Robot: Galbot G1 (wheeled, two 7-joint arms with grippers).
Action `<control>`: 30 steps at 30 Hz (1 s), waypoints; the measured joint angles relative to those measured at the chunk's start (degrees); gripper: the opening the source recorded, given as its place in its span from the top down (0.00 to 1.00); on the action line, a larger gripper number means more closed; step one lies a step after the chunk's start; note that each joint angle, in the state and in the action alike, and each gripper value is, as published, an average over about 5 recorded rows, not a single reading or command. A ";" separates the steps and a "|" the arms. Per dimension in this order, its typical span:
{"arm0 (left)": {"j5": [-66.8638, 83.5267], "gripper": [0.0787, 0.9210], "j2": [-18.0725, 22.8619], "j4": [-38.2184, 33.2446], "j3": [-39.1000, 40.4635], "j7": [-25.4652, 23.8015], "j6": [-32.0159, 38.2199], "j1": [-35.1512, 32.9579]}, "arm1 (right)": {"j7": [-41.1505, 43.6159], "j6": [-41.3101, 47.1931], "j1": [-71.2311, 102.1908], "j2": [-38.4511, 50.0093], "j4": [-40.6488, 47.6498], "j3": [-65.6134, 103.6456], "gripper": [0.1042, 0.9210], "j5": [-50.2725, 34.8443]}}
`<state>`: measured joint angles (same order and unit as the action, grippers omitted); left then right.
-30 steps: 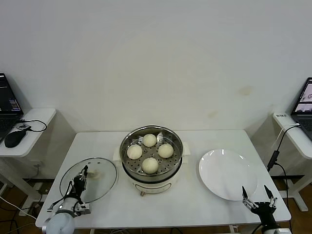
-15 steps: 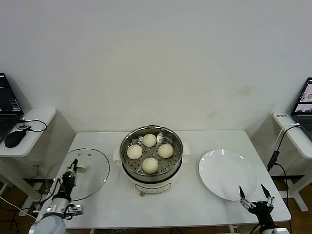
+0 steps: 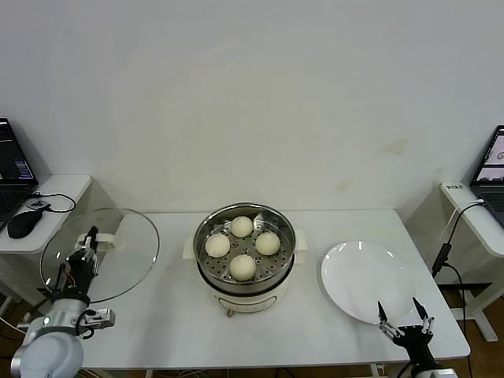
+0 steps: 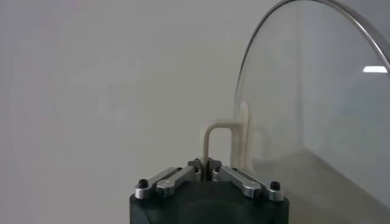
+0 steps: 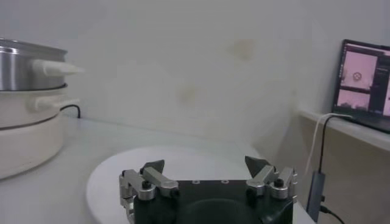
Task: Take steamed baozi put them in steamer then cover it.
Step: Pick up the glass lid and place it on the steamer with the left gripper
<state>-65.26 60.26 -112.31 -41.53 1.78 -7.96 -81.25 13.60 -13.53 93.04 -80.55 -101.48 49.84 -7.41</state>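
Observation:
Several cream-white baozi [image 3: 242,267] lie on the perforated tray of the uncovered steel steamer [image 3: 206,272] at the table's middle. The clear glass cover [image 3: 118,260] hangs tilted in the air off the table's left end. My left gripper [image 3: 87,240] is shut on its cream bar handle [image 3: 106,240]. In the left wrist view the fingers pinch the handle [image 4: 219,134] at the left gripper [image 4: 206,165], with the glass cover [image 4: 317,109] standing beyond. My right gripper [image 3: 403,315] stands open and empty at the table's near right edge, just in front of the plate.
A flat white plate [image 3: 366,279] lies right of the steamer, and in the right wrist view this plate [image 5: 183,158] lies beyond the right gripper [image 5: 206,164]. Side tables hold a laptop and mouse [image 3: 22,223] on the left, another laptop [image 3: 492,165] and cable on the right.
My left gripper has lifted the cover off the table and carried it up and to the left, tipping it more upright. The right gripper has moved slightly to the left along the near edge.

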 measured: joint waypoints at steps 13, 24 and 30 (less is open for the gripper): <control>7.48 0.94 -4.78 -5.55 14.43 -3.12 -7.07 6.67 | -1.96 -0.63 -0.32 -3.28 -1.38 -2.41 0.12 5.83; 3.56 0.94 -1.10 -3.66 28.58 -9.23 -15.86 17.86 | -6.17 -0.73 -1.41 -7.35 -1.01 -4.81 0.12 16.16; -1.72 0.94 4.27 -1.22 32.66 -12.81 -18.91 21.75 | -8.18 -0.64 -2.21 -8.47 -0.07 -5.98 0.12 20.34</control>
<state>-66.98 64.53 -113.53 -8.87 -11.03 -26.87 -59.50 5.42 -14.17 90.83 -89.02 -101.55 43.86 12.92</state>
